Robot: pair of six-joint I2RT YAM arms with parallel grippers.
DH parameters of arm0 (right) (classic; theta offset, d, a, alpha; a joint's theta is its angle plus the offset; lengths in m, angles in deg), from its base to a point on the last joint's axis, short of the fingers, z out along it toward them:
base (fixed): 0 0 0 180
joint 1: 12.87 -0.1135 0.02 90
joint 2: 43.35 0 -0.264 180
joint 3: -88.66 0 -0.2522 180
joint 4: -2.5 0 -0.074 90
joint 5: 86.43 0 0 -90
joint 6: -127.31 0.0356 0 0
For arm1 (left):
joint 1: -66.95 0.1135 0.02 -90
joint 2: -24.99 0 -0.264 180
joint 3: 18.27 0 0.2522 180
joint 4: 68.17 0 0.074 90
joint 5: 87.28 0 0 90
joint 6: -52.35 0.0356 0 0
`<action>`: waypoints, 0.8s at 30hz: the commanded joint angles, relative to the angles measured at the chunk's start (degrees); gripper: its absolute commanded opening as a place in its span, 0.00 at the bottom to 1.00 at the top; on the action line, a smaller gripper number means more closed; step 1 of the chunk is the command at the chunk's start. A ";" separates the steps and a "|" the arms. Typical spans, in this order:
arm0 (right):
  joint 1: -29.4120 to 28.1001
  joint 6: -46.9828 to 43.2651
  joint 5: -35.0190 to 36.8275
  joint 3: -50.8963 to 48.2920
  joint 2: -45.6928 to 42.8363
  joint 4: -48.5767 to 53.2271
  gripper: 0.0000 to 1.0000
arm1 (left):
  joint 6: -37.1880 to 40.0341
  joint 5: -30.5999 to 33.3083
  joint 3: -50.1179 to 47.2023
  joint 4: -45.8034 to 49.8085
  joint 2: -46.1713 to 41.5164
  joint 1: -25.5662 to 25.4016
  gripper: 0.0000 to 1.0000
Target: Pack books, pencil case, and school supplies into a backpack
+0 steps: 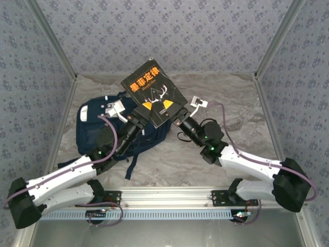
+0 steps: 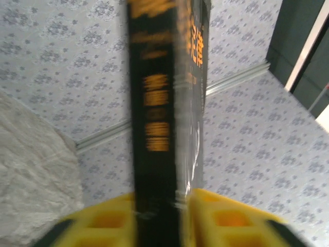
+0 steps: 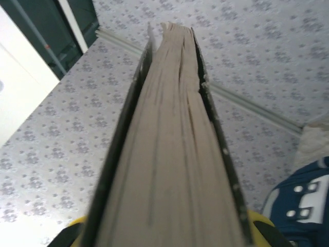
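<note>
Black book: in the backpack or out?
Out. The black book is shut and held in the air, its lower edge pinched by the left end effector and the right end effector, outside the backpack.

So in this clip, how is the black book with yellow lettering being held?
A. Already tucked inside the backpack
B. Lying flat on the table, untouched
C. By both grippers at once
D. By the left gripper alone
C. In the top view the left gripper and the right gripper each clamp the near edge of the black book. The book is raised off the table, and each wrist view shows yellow fingers on either side of it.
</note>
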 commanded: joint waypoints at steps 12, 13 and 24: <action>15.88 4.20 -26.52 -9.81 -18.17 14.70 0.00 | 16.49 -9.71 6.27 34.26 -10.40 10.58 0.76; 16.99 1.05 -27.32 -9.06 -20.90 23.59 0.00 | 18.51 -9.82 8.09 38.26 -9.50 10.95 0.76; 25.37 -21.02 -29.87 0.69 -26.72 73.93 0.00 | 24.74 -15.59 26.58 63.43 16.67 18.41 0.71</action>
